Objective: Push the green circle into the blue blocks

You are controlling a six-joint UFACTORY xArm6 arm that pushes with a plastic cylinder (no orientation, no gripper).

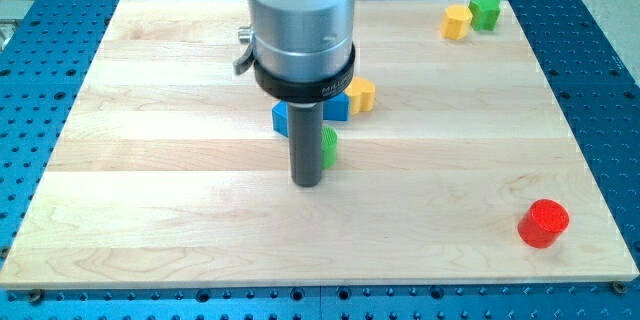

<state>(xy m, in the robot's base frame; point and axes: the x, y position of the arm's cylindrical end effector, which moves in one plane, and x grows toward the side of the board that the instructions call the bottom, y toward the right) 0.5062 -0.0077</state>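
Observation:
My tip [306, 182] rests on the board near the middle, at the end of the dark rod. The green circle [328, 147] is right beside the rod on its right, mostly hidden behind it; I cannot tell if they touch. The blue blocks [337, 109] lie just above it, partly hidden by the rod and the arm's grey body; one blue corner [280, 118] shows left of the rod. The green circle is close under the blue blocks.
A yellow block [361, 94] touches the blue blocks on their right. A yellow block [457, 21] and a green block [485, 11] sit at the view's top right. A red cylinder [543, 223] stands at the bottom right. The wooden board [150, 210] lies on a blue perforated table.

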